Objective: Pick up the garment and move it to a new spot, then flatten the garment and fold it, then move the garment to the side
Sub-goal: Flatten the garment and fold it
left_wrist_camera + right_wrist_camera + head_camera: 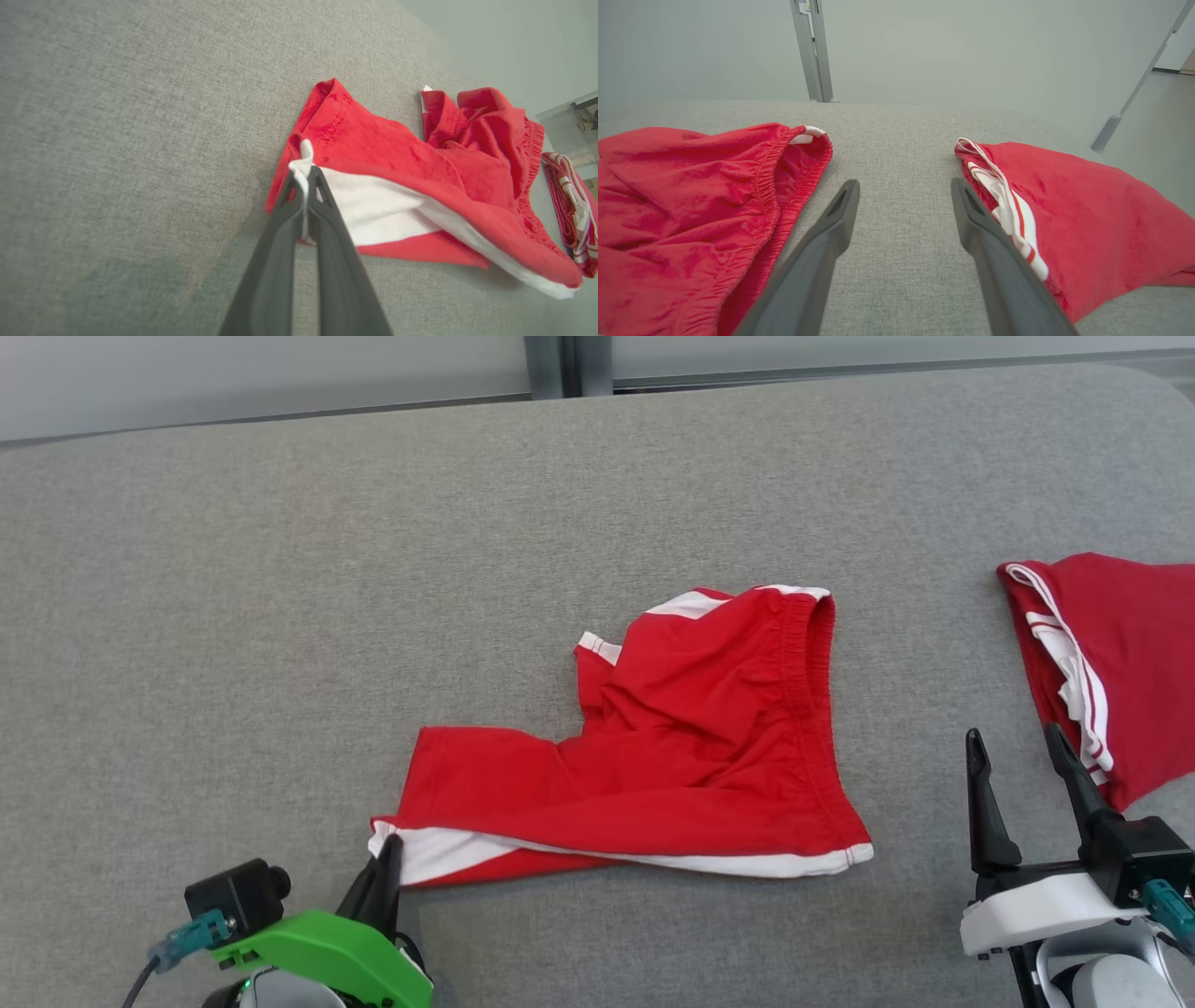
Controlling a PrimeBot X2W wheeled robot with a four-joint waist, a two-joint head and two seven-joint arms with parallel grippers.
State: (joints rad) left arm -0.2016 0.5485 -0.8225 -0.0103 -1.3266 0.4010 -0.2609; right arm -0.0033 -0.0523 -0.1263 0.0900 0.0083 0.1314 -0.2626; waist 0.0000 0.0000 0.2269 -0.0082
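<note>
Left gripper [386, 863] is clamping its two dark fingers together on the white-trimmed corner of the red shorts [691, 747], at the near end of one leg hem. In the left wrist view a tuft of white trim [306, 156] is poking up past the closed fingertips. From that pinch the shorts are spreading away ahead and to the gripper's right, lying rumpled on the grey upholstered surface [280, 569], with the elastic waistband [808, 653] at the far right end and a white stripe running along the near edge. The left arm is reaching in low from the near edge, fingers pointing forward and slightly rightward, its green wrist housing [317, 952] sitting just behind them.

Over to the side, the right gripper [1013, 747] is hovering with its jaws spread wide and nothing between them, fingers pointing straight ahead over bare grey fabric. It is sitting between two pieces of cloth: the waistband end of the shorts [691, 196] lying to its left, and a second red garment with white stripes [1087, 210] lying just to its right, apart from the shorts.
</note>
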